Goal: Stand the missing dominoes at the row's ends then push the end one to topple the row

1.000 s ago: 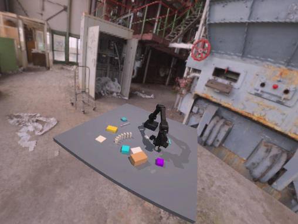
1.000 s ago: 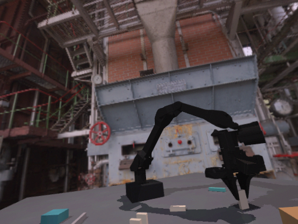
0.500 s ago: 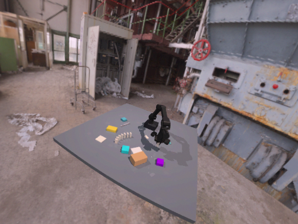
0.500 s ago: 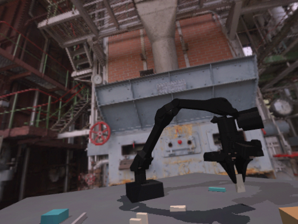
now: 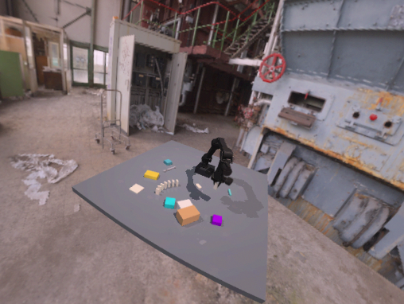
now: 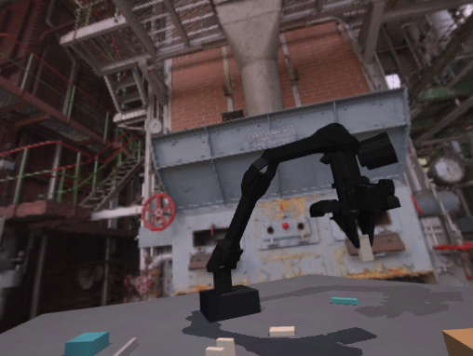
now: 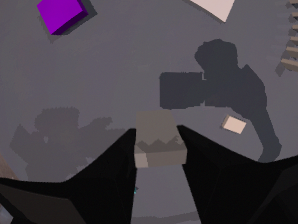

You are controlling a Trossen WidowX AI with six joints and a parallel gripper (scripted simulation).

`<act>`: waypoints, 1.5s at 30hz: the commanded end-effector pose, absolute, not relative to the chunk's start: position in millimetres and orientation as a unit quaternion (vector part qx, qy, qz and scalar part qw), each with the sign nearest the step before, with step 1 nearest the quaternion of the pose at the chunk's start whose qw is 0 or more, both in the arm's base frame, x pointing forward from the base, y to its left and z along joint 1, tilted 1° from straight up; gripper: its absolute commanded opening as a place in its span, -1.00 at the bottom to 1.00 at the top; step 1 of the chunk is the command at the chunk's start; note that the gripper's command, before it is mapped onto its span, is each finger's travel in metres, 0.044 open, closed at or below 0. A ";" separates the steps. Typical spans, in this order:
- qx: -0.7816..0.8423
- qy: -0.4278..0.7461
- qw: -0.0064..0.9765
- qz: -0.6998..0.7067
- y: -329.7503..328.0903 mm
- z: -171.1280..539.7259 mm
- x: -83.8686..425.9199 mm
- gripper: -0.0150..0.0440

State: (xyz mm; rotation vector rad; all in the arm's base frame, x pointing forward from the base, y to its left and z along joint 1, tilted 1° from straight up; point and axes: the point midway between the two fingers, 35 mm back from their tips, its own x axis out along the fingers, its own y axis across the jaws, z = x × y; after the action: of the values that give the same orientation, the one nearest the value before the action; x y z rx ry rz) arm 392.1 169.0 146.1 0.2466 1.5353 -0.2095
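Note:
My gripper [image 5: 216, 182] [image 6: 366, 240] [image 7: 156, 133] is shut on a cream domino [image 5: 215, 186] [image 6: 367, 253] [image 7: 160, 156], which hangs roughly upright above the table, clear of its surface. A second loose cream domino [image 5: 199, 185] [image 6: 282, 331] [image 7: 234, 124] lies flat on the table, nearer the arm's base than the orange block. The curved row of several standing dominoes [image 5: 158, 191] [image 7: 290, 64] is left of the arm in the top view; only part of it shows at the bottom of the exterior view and at the wrist view's right edge.
An orange block [image 5: 188, 216], a pale flat piece [image 5: 184, 204] and a cyan block [image 5: 169, 203] lie in front of the row. A purple block [image 5: 217, 220] [image 7: 62, 14], yellow block [image 5: 151, 175], teal block [image 5: 168, 162] [image 6: 87, 344] and thin teal bar [image 5: 230, 192] [image 6: 344, 301] lie farther around.

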 end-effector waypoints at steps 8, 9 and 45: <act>0.217 0.665 0.684 -0.204 -10.7 148.2 378.5 -0.13; 0.228 0.662 0.681 -0.215 -27.7 147.3 371.7 -0.13; 0.286 0.641 0.657 -0.275 -107.4 10.4 324.8 -0.13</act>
State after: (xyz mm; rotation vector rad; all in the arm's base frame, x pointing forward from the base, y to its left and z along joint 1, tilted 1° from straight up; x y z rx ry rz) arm 325.7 -108.2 18.6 0.6491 1.4544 -0.6265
